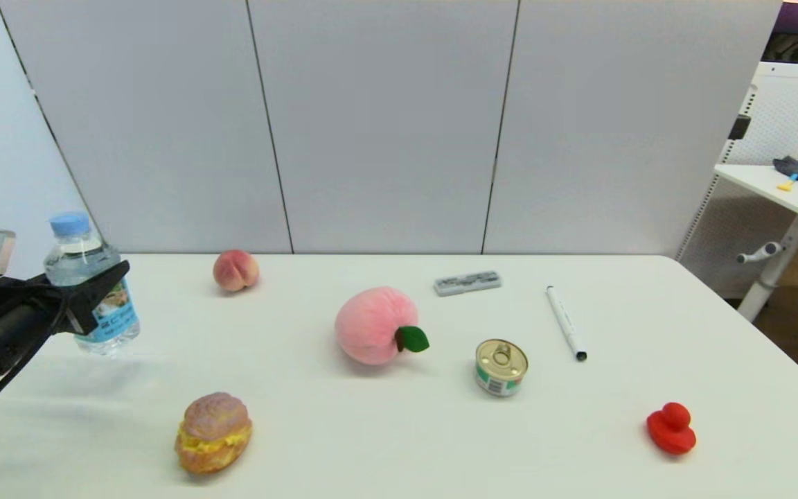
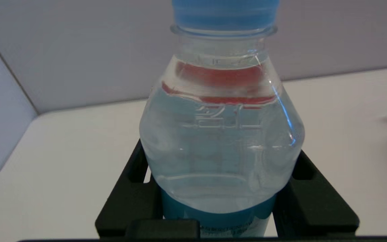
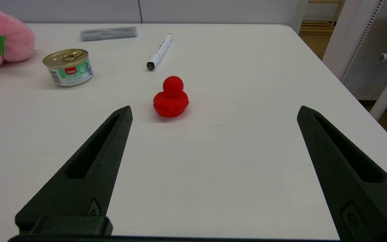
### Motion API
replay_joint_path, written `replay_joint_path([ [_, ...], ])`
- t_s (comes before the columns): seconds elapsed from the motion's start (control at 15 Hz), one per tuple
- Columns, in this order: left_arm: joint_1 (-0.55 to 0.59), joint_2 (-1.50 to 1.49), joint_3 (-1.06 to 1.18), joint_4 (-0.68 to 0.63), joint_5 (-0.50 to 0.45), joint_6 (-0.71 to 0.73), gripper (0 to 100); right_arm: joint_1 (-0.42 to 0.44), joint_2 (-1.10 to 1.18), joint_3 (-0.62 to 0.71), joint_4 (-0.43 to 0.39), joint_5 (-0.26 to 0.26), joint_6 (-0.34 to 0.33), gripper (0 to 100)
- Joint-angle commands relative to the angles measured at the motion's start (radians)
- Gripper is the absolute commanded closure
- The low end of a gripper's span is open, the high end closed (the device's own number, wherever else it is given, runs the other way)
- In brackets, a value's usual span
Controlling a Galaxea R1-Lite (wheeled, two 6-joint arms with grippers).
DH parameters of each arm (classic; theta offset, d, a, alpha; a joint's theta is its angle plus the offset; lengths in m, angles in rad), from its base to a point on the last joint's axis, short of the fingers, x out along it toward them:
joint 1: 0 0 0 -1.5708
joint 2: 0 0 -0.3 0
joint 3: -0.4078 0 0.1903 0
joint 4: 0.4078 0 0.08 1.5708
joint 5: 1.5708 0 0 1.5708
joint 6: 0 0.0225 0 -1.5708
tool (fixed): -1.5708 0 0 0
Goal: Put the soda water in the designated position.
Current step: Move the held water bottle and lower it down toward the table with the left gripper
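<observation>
Soda water (image 1: pixel 91 284) upright at far-left of worktop (image 1: pixel 399 430), long axis vertical, base seemingly just off the surface. Left gripper (image 1: pixel 91 294) jaws clamped on its label band. Right gripper (image 3: pixel 213 114) idle, jaws apart, near red duck (image 3: pixel 171 97).

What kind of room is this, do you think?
Probably a lab or office test area: grey partition panels, a white table with unrelated props, and a second desk by a pegboard.
</observation>
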Motion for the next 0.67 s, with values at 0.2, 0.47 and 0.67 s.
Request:
replay_joint_path([
  [0.2,-0.312,-0.008,-0.107,0.075,0.448,0.084,100,0.000,0.001,0.000,-0.001,0.000,-0.001,0],
  [0.47,-0.586,-0.008,-0.124,0.140,0.847,0.099,100,0.000,0.001,0.000,-0.001,0.000,-0.001,0],
  [0.67,-0.586,-0.008,-0.173,0.163,0.558,0.104,100,0.000,0.001,0.000,-0.001,0.000,-0.001,0],
])
